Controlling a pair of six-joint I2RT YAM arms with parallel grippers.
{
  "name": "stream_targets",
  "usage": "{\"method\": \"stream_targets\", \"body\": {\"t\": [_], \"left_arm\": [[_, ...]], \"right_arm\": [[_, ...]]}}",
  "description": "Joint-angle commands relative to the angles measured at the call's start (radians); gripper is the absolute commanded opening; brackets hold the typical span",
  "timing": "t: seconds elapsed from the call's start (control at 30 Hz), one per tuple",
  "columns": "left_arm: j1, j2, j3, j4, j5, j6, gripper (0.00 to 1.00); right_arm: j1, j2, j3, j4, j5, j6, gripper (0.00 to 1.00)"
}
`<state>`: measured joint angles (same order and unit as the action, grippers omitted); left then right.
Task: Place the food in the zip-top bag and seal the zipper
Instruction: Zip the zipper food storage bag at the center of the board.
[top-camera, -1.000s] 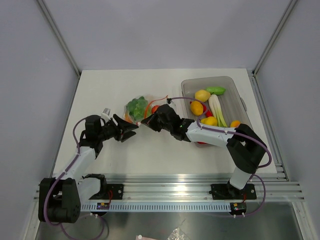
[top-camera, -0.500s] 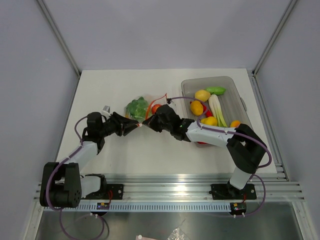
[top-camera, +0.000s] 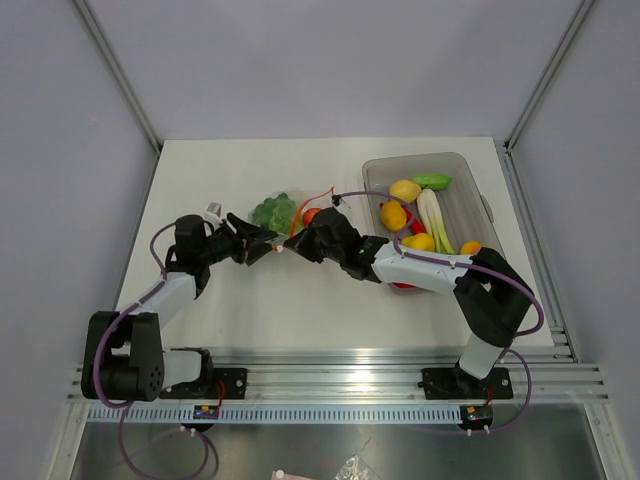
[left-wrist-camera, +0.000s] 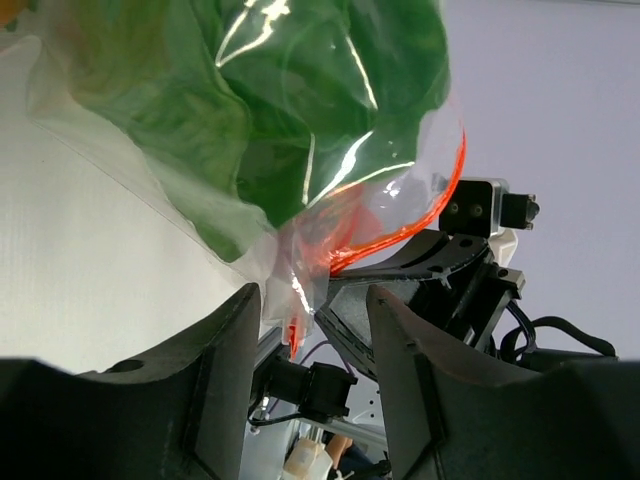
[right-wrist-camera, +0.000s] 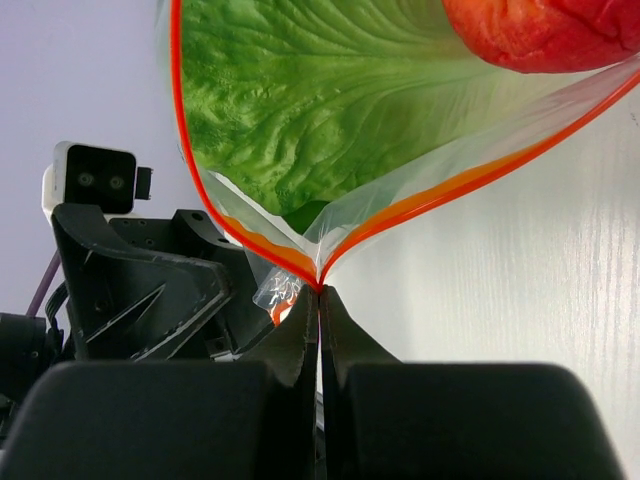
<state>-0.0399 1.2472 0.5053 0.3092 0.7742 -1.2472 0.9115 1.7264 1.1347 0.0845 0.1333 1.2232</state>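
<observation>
**Two grippers at one corner of the bag**

Nearest me, the left gripper (top-camera: 266, 244) has its black fingers (left-wrist-camera: 225, 370) spread, and the crumpled corner of the small clear plastic zip-top bag (top-camera: 283, 214) lies in the gap between them. Facing it, the right gripper (right-wrist-camera: 319, 295) has its fingers pressed together on the thin red-orange zipper (right-wrist-camera: 440, 200), just where its two tracks join at that corner. Past that point the tracks part and the mouth gapes. Inside lie a crinkled green toy lettuce (right-wrist-camera: 300, 100) and a glossy red toy fruit (right-wrist-camera: 540, 30). The bag rests on the white table (top-camera: 200, 170), left of the middle. Farther right, a grey translucent rectangular tub (top-camera: 415, 158) holds yellow, orange, green and white toy foods (top-camera: 405, 190).
</observation>
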Motion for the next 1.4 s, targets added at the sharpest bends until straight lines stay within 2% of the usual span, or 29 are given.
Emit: {"method": "stream_targets", "body": {"t": [0.0, 0.13, 0.2, 0.23, 0.33, 0.4, 0.53, 0.97, 1.17, 1.33, 1.37], "left_arm": [[0.003, 0.024, 0.041, 0.048, 0.017, 0.026, 0.48], [0.002, 0.028, 0.062, 0.001, 0.03, 0.051, 0.49], [0.0, 0.02, 0.068, -0.025, 0.048, 0.069, 0.57], [0.0, 0.011, 0.065, -0.05, 0.05, 0.071, 0.67], [0.0, -0.026, 0.047, -0.102, 0.053, 0.066, 0.71], [0.0, -0.048, 0.035, -0.102, 0.042, 0.051, 0.7], [-0.003, -0.055, 0.021, -0.081, 0.005, 0.002, 0.61], [-0.029, -0.025, 0.027, -0.058, -0.003, -0.04, 0.59], [-0.032, -0.022, 0.033, -0.042, -0.038, -0.063, 0.48], [-0.034, -0.019, 0.038, -0.022, -0.069, -0.083, 0.45], [-0.034, -0.014, 0.041, -0.021, -0.072, -0.086, 0.41]], "right_arm": [[0.0, -0.034, 0.033, 0.029, 0.0, -0.036, 0.0], [-0.002, -0.042, 0.03, 0.024, 0.012, -0.042, 0.0], [-0.002, -0.044, 0.034, 0.021, 0.019, -0.047, 0.0], [-0.002, -0.044, 0.036, 0.02, 0.02, -0.047, 0.0], [0.0, -0.047, 0.039, 0.021, 0.028, -0.05, 0.0], [-0.002, -0.05, 0.045, 0.02, 0.031, -0.057, 0.0], [-0.002, -0.065, 0.034, 0.023, 0.032, -0.062, 0.0], [-0.002, -0.13, 0.028, 0.021, 0.023, -0.116, 0.0], [-0.002, -0.119, 0.031, 0.017, 0.008, -0.122, 0.0], [-0.002, -0.125, 0.019, 0.021, 0.006, -0.12, 0.0], [-0.002, -0.125, 0.019, 0.021, 0.006, -0.12, 0.0]]}}
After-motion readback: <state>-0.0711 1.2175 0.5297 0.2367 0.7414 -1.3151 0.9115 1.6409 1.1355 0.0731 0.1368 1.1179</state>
